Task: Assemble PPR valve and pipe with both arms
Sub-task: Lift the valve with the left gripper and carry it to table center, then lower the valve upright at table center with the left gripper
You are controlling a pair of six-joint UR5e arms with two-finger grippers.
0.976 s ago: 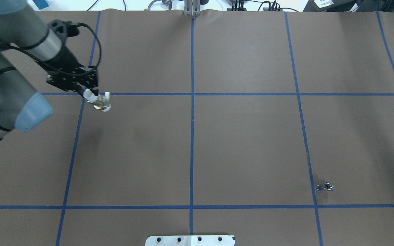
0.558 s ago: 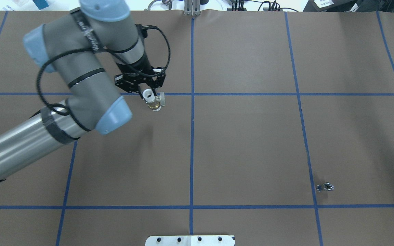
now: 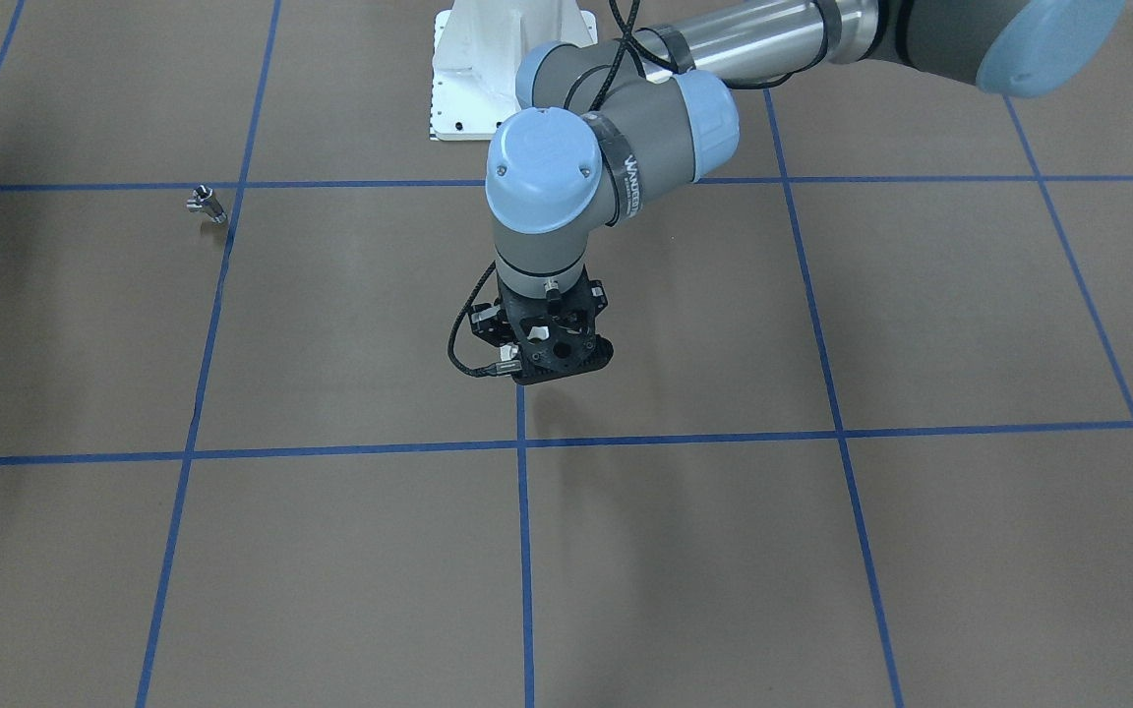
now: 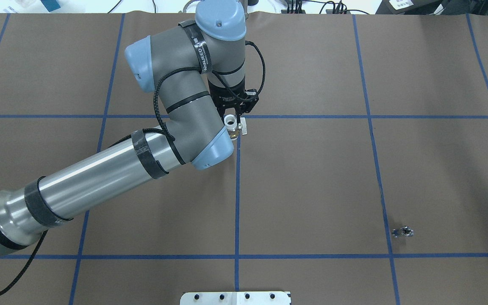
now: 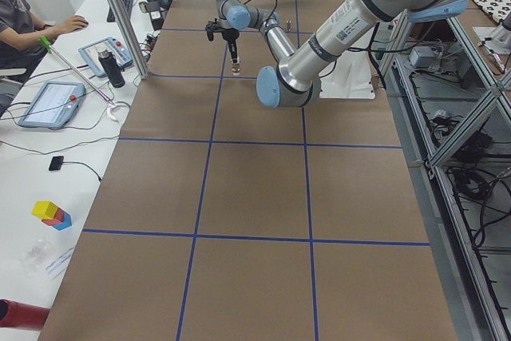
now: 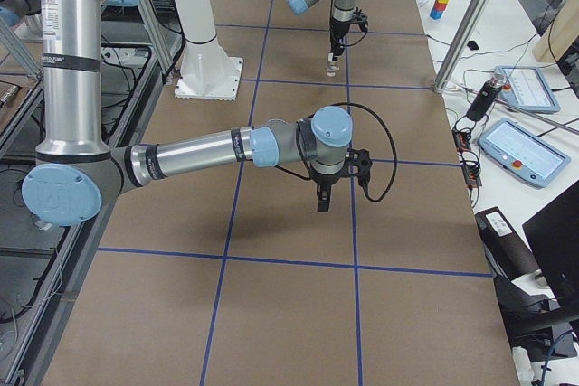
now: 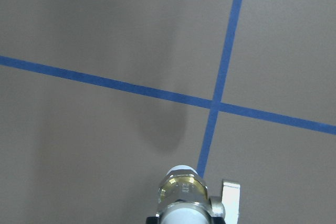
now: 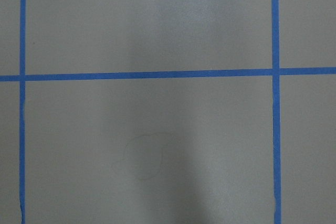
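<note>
My left gripper (image 4: 233,115) is shut on the PPR valve (image 4: 232,125), white with a brass middle and a white side handle. It holds the valve above the crossing of the central blue lines. The left wrist view shows the valve (image 7: 184,198) pointing down at the table. In the front-facing view only the gripper's black body (image 3: 549,346) shows and the valve is hidden. The pipe (image 4: 403,231), a small silver fitting, lies alone at the near right; it also shows in the front-facing view (image 3: 206,204). My right gripper (image 6: 322,198) hangs high over the table's right end; I cannot tell whether it is open or shut.
Brown paper with a blue tape grid (image 4: 237,190) covers the table. The white base pedestal (image 3: 507,69) stands at the robot's edge. Operators' desks with tablets (image 5: 52,101) and a seated person (image 5: 24,21) run along the far side.
My left arm has swung to the right with the valve in its gripper, from the left grid line to the central one. The pipe has not moved.
</note>
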